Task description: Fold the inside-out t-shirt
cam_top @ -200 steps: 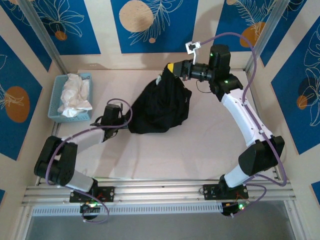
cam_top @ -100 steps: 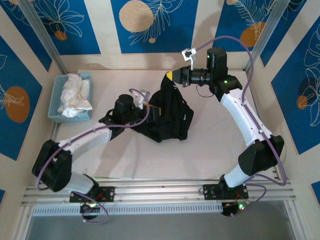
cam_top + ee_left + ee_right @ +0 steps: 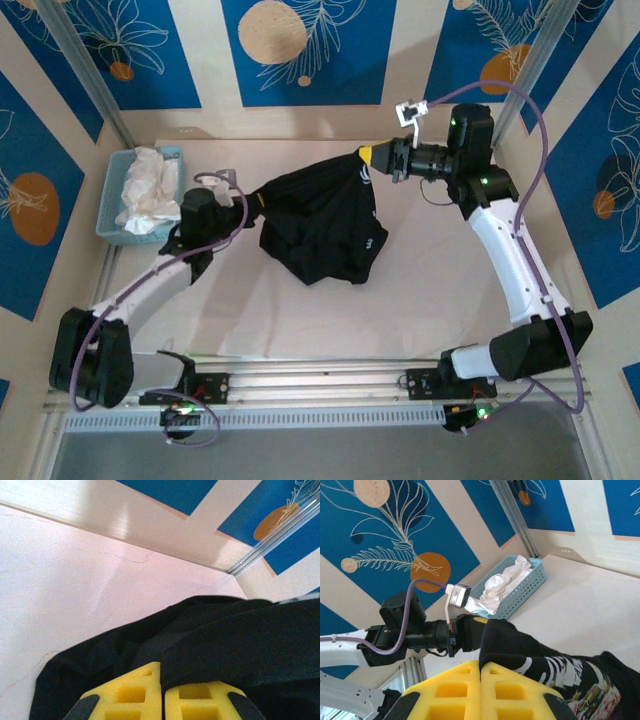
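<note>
"How do your arms sit?"

"My left arm (image 3: 150, 285) stretches forward along the table (image 3: 430, 290), its wrist turned right. My right arm (image 3: 510, 250) climbs the right side, its wrist pointing left."

"And the jaws?"

"Both pairs are pinched tight on the inside-out t-shirt (image 3: 325, 225), one at each upper end. It stretches between them mid-table, its bulk drooping tableward, well right of the blue basket (image 3: 112, 225)."

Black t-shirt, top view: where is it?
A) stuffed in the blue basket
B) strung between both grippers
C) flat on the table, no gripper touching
B: the left gripper and the right gripper each pinch an edge of the black t-shirt, which spans the gap between them with its bulk hanging down.
</note>
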{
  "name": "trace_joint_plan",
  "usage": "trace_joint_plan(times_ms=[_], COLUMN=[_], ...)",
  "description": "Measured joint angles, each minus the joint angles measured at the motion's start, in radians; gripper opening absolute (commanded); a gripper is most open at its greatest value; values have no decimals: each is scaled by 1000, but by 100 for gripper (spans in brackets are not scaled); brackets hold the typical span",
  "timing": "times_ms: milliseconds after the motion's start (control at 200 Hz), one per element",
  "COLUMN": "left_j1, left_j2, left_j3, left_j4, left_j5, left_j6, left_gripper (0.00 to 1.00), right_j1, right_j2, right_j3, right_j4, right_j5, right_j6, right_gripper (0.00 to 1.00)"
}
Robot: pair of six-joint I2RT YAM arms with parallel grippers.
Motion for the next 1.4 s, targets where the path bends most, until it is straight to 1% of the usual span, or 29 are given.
trace_joint_plan(times_ms=[95, 210, 285, 395, 500, 575, 645, 740, 860, 945, 1035, 1090, 1145, 1285, 1345, 1400], left_j1=[7, 15, -4, -54, -83, -93, -106, -141, -230, -294, -341, -361, -376, -381, -379, -375], left_j2=[-10, -2, -14, -81, -158, -172, -129, -5, 187, 288, 380, 436, 488, 592, 611, 612], left_j3=[-65, -159, -202, -220, -219, -203, -153, -46, 136, 256, 367, 428, 482, 562, 576, 591], left_j4=[-19, -83, -131, -203, -211, -220, -240, -265, -312, -359, -415, -452, -487, -565, -589, -607], left_j5=[0, 13, 17, 5, -8, -20, -34, -40, -41, -42, -61, -78, -99, -161, -177, -187], left_j6=[5, 35, 76, 113, 124, 128, 137, 164, 222, 273, 333, 367, 399, 441, 457, 450], left_gripper=[27, 41, 49, 55, 59, 62, 65, 69, 71, 73, 73, 70, 63, 30, 15, 4], right_j1=[7, 23, 48, 124, 229, 291, 321, 299, 252, 232, 222, 217, 210, 194, 188, 182], right_j2=[-35, -38, -37, -37, -43, -55, -83, -133, -166, -172, -172, -172, -172, -179, -186, -192], right_j3=[-124, -260, -336, -403, -471, -528, -589, -647, -658, -658, -658, -658, -658, -658, -658, -658], right_j4=[35, 50, 43, 27, 0, -44, -92, -142, -154, -154, -154, -154, -153, -150, -150, -151], right_j5=[-6, -5, -3, 1, -1, 1, 14, 43, 69, 78, 84, 84, 84, 84, 84, 84], right_j6=[7, 19, 26, 21, 7, -3, -2, -1, 4, 6, 6, 6, 6, 5, 5, 4], right_gripper=[0, 0, 0, 0, 0, 0, 0, 0, 0, 0, 0, 0, 0, 0, 0, 0])
